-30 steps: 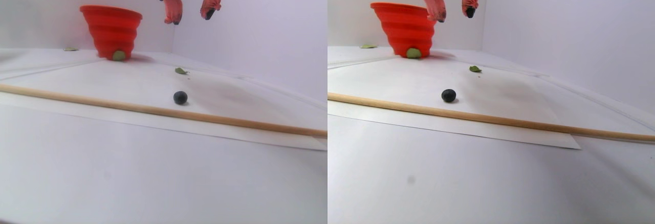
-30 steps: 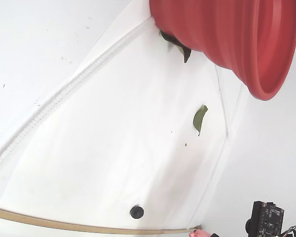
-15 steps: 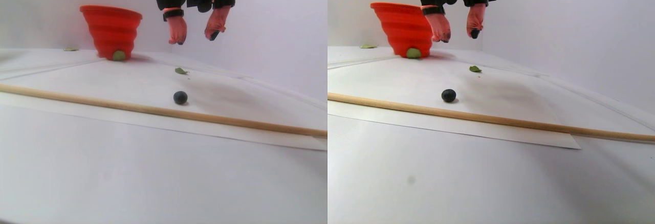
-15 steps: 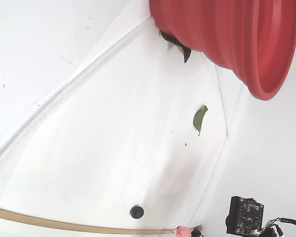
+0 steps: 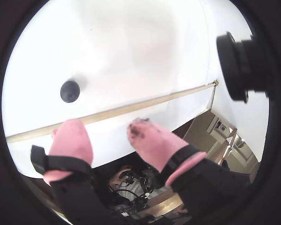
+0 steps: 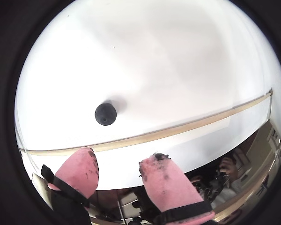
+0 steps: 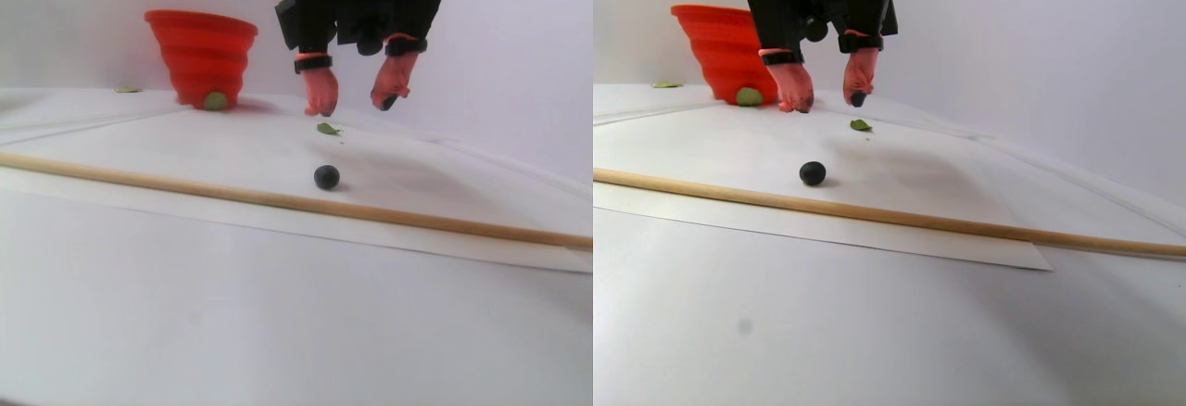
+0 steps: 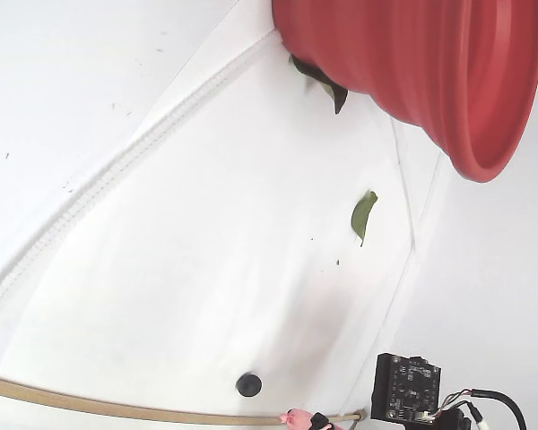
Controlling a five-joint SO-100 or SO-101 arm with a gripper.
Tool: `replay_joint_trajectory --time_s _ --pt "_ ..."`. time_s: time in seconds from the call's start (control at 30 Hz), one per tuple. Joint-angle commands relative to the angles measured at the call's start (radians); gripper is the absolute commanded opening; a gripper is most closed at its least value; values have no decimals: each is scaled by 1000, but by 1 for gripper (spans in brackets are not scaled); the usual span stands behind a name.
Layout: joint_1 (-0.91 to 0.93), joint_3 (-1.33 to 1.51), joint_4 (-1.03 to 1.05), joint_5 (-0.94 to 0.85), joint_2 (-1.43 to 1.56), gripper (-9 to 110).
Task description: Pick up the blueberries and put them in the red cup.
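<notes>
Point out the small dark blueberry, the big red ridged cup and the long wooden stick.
small dark blueberry (image 6: 105,114), wrist view, centre of ball
big red ridged plastic cup (image 7: 202,54), stereo pair view, ridged side
long wooden stick (image 5: 131,108), wrist view, mid-length

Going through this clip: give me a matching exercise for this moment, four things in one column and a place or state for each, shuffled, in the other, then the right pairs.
Things:
1. small round dark blue-black blueberry
2. large ridged red plastic cup
3. long thin wooden stick
4. gripper with pink-covered fingers

Places or states:
A. stands upright at the far back in the stereo pair view, a green leaf at its base
B. open, holding nothing, above the white sheet
C. lies alone on the white sheet, just behind the stick
D. runs across the sheet near its front edge

Pairs: 1-C, 2-A, 3-D, 4-B
</notes>
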Motion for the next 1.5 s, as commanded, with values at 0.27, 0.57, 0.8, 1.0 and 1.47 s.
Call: replay_joint_trajectory --time_s 0.27,0.57,0.8,1.0,1.47 --pt "-11 14 -121 -8 -84 18" --pt "-43 26 -184 12 -126 19" --pt "-48 14 -241 6 -187 19" --pt "-54 21 -272 8 -206 19" --pt "-64 29 -311 2 -267 19"
